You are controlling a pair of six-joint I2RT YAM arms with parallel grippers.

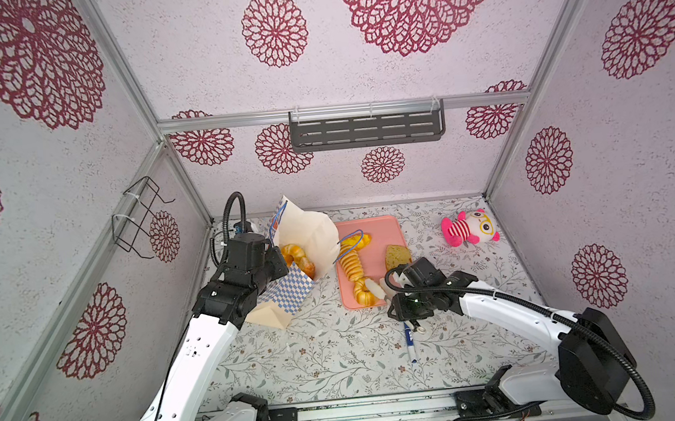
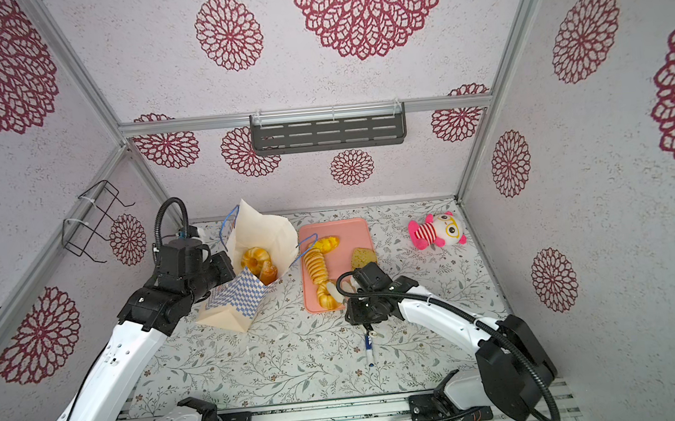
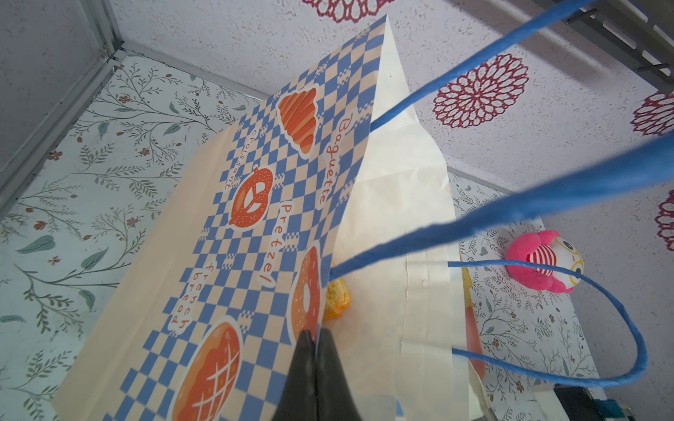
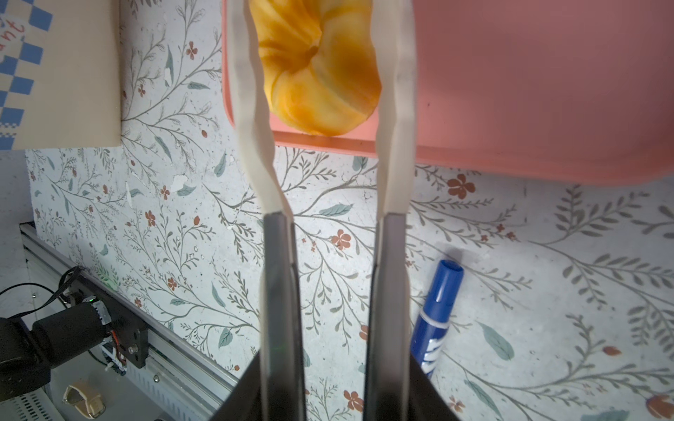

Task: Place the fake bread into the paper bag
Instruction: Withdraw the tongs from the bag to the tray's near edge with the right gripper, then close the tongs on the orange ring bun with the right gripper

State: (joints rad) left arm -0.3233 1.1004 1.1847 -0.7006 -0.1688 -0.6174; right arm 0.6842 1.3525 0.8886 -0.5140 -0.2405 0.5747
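The paper bag (image 1: 293,300) leans tilted on the table with its mouth wide. My left gripper (image 3: 316,337) is shut on its near rim, one jaw inside and one outside. A ring cake (image 1: 292,252) and a brownish bun (image 1: 309,269) lie inside. On the pink tray (image 1: 385,232) lie a ridged loaf (image 1: 351,266), a yellow pastry (image 1: 358,241) and a slice of bread (image 1: 397,256). At the tray's near edge sits another ring cake (image 4: 317,73). My right gripper (image 4: 321,36) is closing on it, a white finger at each side.
One blue bag handle (image 1: 350,239) drapes over the pastries on the tray. A blue marker (image 1: 410,343) lies on the table just below my right wrist. A pink striped plush toy (image 1: 471,228) sits at the back right. A dark shelf (image 1: 366,130) hangs on the back wall.
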